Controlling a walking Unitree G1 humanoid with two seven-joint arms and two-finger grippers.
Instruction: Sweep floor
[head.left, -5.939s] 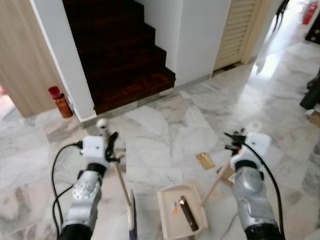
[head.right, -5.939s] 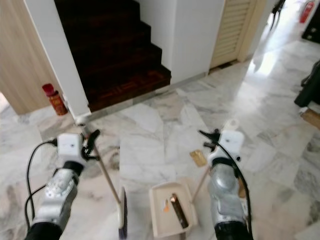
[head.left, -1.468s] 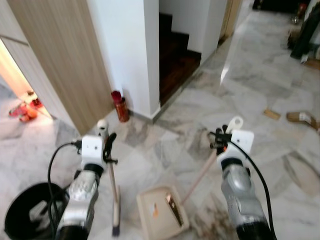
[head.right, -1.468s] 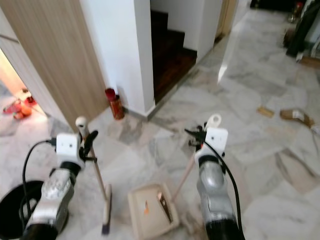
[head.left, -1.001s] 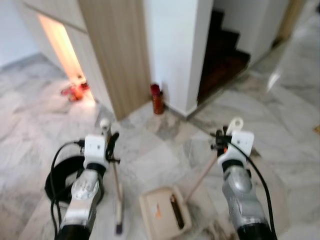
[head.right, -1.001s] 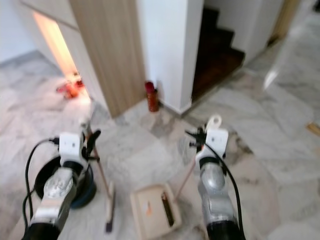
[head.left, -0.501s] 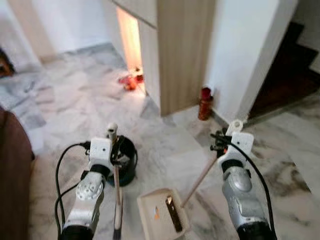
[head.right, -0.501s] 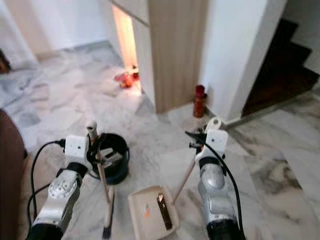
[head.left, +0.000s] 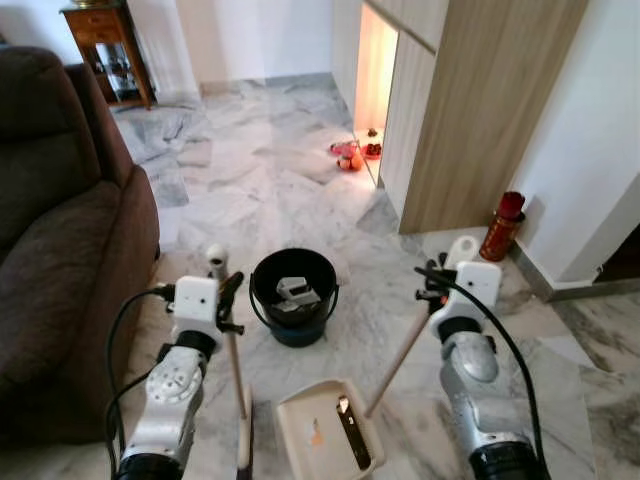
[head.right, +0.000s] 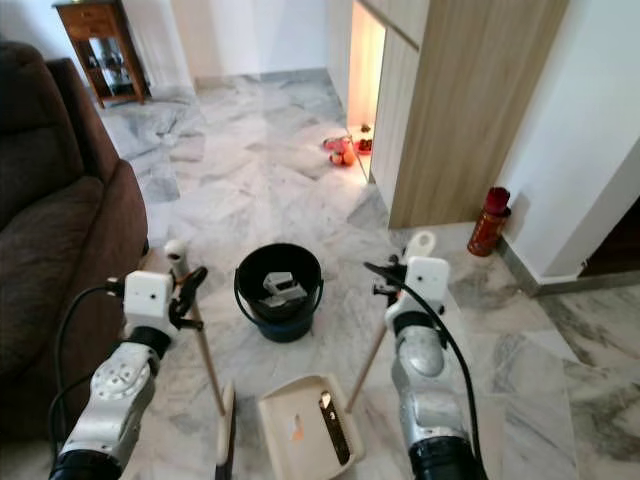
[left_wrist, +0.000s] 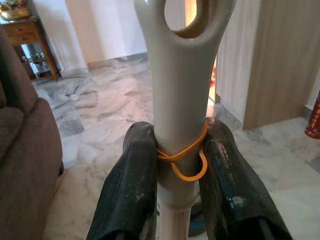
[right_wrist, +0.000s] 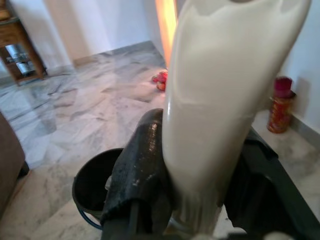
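1. The robot looks down at a grey-veined marble floor (head.left: 250, 190), its two silver arms reaching forward at the bottom of the view.
2. The left pincer (left_wrist: 175, 150) is clenched on the pale handle of a broom (head.left: 238, 385). A yellow rubber band (left_wrist: 186, 159) circles the handle between the two black fingers (left_wrist: 132, 175). The broom's stick runs down to its head on the floor, just left of the dustpan.
3. The right pincer (right_wrist: 200, 165) is clamped around the cream handle of a dustpan (head.left: 325, 435). Its long stick slants down and left to the cream pan, which sits on the floor between the two arms.
4. Inside the pan lie a dark strip and a small orange scrap.
5. A black bucket (head.left: 293, 297) stands on the floor directly ahead, just beyond the pan and between the two arms. Pale scraps lie inside it.
6. A dark brown sofa (head.left: 60, 250) is close on the left, beside the left arm.
7. A wood-panelled wall (head.left: 480, 110) rises on the right, with a warmly lit gap beside it and small red and orange things (head.left: 350, 156) on the floor at its foot.
8. A red canister (head.left: 501, 226) stands by the white wall to the right.
9. A small wooden side table (head.left: 100, 45) stands far back on the left.
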